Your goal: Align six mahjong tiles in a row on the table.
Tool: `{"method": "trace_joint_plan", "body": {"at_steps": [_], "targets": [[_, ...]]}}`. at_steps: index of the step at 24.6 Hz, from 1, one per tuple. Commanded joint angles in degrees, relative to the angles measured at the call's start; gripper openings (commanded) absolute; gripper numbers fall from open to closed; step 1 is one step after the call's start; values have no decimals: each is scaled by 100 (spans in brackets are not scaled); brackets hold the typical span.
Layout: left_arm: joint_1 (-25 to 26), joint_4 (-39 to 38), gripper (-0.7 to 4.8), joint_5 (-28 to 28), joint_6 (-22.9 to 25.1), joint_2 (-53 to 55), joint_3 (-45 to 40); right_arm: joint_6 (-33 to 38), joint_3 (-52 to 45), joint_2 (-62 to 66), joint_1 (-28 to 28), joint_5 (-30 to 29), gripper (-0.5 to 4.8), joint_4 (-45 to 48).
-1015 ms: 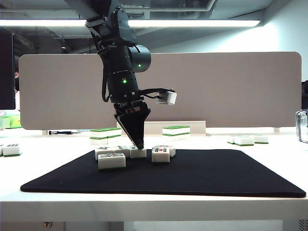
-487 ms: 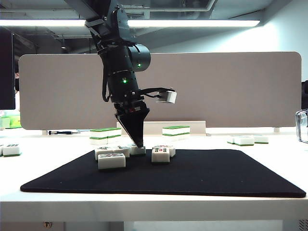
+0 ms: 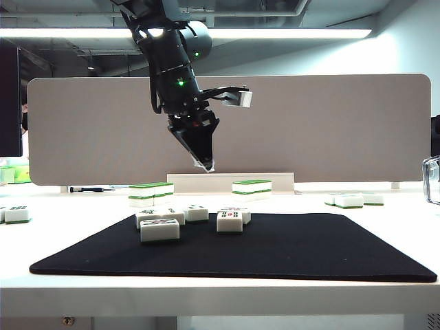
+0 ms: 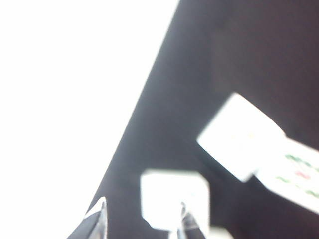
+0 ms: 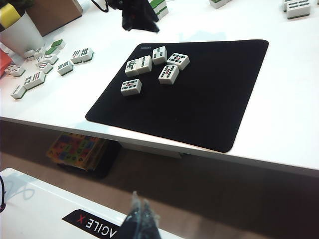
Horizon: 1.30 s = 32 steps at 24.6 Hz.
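**Left arm up high, six tiles bunched on the mat**

Well, the left arm is slanting down from the upper left of the exterior view, wrist cocked. The left gripper (image 3: pixel 205 163) hangs in mid-air in front of the grey divider panel (image 3: pixel 330 130), well above the table (image 3: pixel 206 295). Its wrist camera shows the two fingertips (image 4: pixel 101 219) standing apart with nothing clamped between them, though that picture is blurred.

The right gripper (image 5: pixel 141 216) sits higher, off the near edge of the table, with its tips pressed together.

Down on the black mat (image 3: pixel 309 247), left of centre, the six mahjong tiles (image 5: pixel 168 73) lie face up in a loose cluster. Two touch side by side and the rest sit at odd angles.

At the far right edge stands a clear container (image 3: pixel 432 180); I cannot tell what is in it.
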Motion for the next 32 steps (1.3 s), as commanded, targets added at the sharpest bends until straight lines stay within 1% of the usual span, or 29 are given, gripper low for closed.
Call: {"method": "trace_joint_plan", "body": {"at_steps": [1,2,4,6,10,15,17,19,21,29,32], "targets": [[0,579,173,-31,-304,205,-33,-13,15,-68,7,4,-1,50],[0,682,168,-120,-374,308,-33,-13,15,-68,7,2,-1,48],[0,769,122,-437,-372,481,-33,-13,15,-68,7,4,-1,48],[13,857,118,-638,-402,634,-37,-13,15,-68,7,4,-1,50],[22,883,118,-636,-575,765,-46,-13,15,-68,7,4,-1,48],[20,739,118,-627,-599,793,-46,-13,15,-68,7,9,-1,50],[20,614,118,-629,-868,791,-44,-13,15,-68,7,9,-1,50],[20,490,118,-629,-992,793,-44,-15,15,-68,7,9,-1,52],[17,354,118,-632,-986,793,-44,-15,15,-68,7,11,-1,52],[4,352,118,-619,-992,721,-42,-15,15,-68,7,11,-1,52],[-2,219,118,-616,-1172,719,-42,-15,15,-68,7,13,-1,55]]}}
